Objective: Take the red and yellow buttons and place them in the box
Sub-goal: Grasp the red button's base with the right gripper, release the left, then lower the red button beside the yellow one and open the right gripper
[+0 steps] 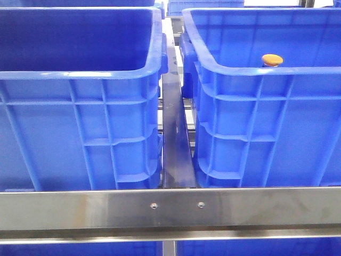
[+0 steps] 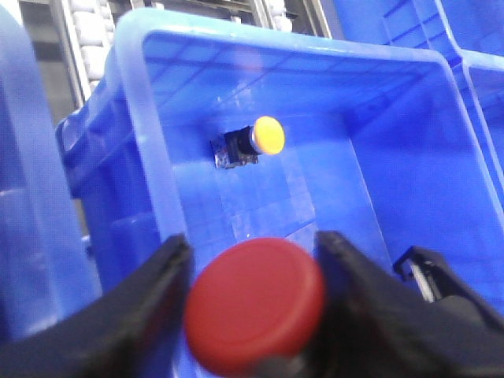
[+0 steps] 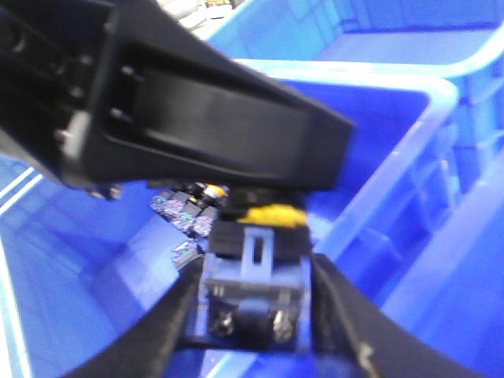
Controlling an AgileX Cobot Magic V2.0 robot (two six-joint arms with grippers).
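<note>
The left pincer (image 2: pixel 256 303), clamped on the red button (image 2: pixel 253 305), hangs above the blue bin (image 2: pixel 142 118) where a yellow button (image 2: pixel 268 135) lies, so release looks next, while the right pincer (image 3: pixel 252 315) grips another yellow-capped switch (image 3: pixel 253 268).

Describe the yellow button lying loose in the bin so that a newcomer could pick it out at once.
Start at the blue bin that fills the left wrist view. On its floor, close to one side wall, stands a small yellow button, upright, its round cap on a dark body. The other round cap nearby is the red button, and that one sits between the left gripper fingers.
</note>
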